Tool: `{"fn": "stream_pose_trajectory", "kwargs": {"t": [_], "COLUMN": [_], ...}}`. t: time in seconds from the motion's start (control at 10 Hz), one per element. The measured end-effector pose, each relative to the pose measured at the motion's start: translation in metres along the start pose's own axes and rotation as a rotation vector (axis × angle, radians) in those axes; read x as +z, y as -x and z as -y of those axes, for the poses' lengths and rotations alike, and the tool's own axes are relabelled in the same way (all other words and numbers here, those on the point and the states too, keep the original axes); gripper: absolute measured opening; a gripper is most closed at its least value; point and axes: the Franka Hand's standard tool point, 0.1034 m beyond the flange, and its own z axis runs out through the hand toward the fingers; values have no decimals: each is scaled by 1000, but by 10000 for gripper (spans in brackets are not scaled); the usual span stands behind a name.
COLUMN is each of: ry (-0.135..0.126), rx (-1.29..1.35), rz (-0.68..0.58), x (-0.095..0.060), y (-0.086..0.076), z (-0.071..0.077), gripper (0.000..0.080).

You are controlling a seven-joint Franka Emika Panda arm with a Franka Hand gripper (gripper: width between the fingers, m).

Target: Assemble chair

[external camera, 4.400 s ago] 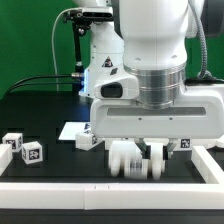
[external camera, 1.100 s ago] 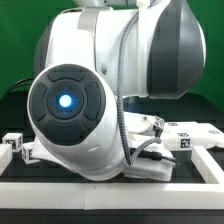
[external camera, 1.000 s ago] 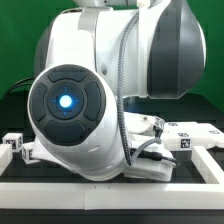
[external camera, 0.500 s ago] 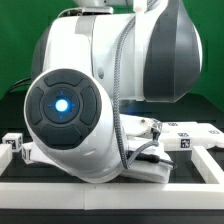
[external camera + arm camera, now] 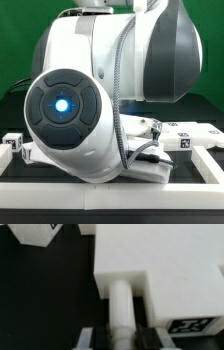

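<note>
Low over the black tabletop [image 5: 45, 297], the fingers [image 5: 147, 339] pinch the thin white peg [image 5: 119, 303] of a tagged chair piece [image 5: 160, 258].

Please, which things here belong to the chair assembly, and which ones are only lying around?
Belong to the job:
gripper, closed around white rod
large tagged block
small tagged block, exterior view's left
tagged pieces, exterior view's right

Only around:
white border rail
green backdrop

A white chair block [image 5: 160, 274], tagged at one corner, lies flat on the black bench [image 5: 50, 297], its round peg [image 5: 118, 303] jutting sideways, a small tagged white cube [image 5: 12, 143] well apart.
</note>
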Motion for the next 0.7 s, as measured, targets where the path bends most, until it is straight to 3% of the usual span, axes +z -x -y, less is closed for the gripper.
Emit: {"fn": "stream_pose_trajectory", "kwargs": {"t": [0.2, 0.4, 0.6, 0.7], "ry": [0, 4, -5, -11], "rx": [1, -6, -34, -49], "rz": [-1, -8, -143, -210], "x": [-1, -21, -66, -82], "y": [0, 13, 28, 46], "z": [1, 8, 25, 32], "gripper": [110, 110, 110, 110]}}
